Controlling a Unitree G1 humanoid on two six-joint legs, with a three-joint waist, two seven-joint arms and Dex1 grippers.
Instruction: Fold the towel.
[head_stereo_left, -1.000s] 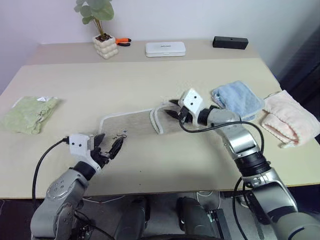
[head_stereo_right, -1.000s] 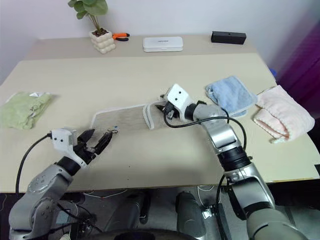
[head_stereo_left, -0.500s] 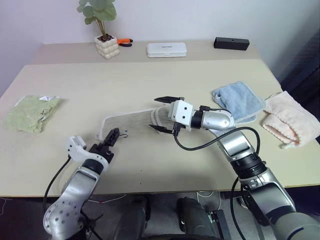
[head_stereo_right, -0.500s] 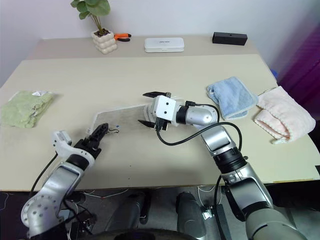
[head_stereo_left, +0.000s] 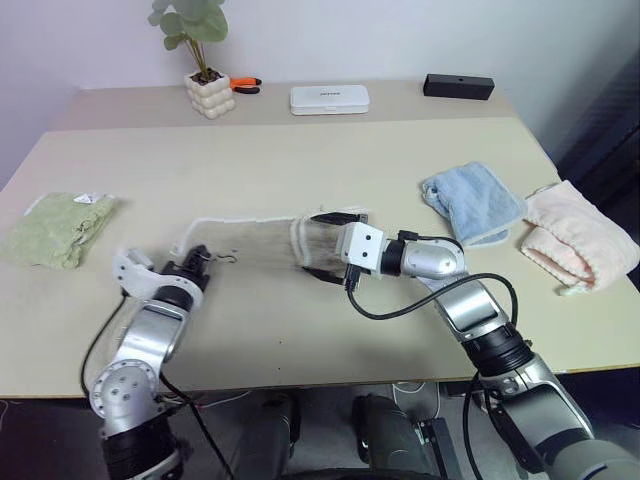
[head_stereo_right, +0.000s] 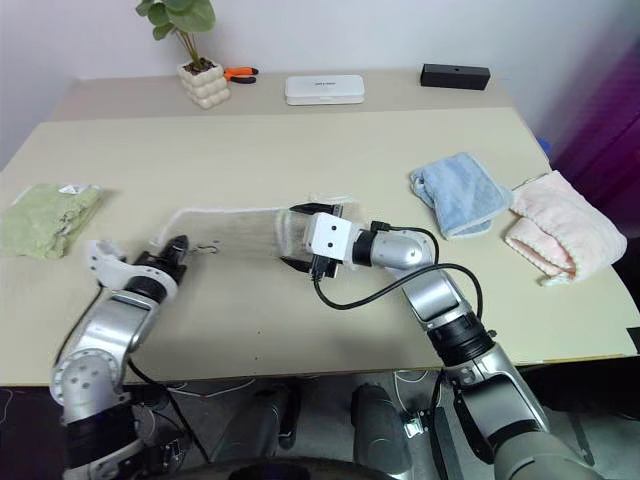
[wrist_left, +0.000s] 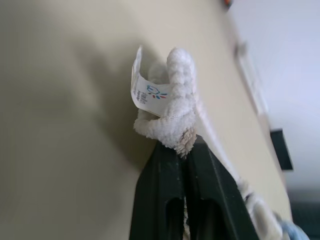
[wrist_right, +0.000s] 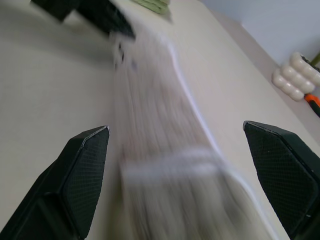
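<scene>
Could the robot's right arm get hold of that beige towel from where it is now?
Probably yes: the right gripper has its jaws wide open around the folded end of the towel, with nothing in between.

Beige table (head_stereo_left: 300, 150) against a pale, perhaps lilac-tinted wall (head_stereo_left: 400, 35).

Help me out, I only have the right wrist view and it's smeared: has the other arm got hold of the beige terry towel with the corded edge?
Observer: Yes. The left gripper is shut on the towel's corner, beside its printed tag.
Operator: And my right fingers?
Observer: The right gripper is open, straddling the towel's folded end without pinching it.
Operator: Anything close by?
Observer: A light blue towel lies apart from it, toward the robot's right.
</scene>
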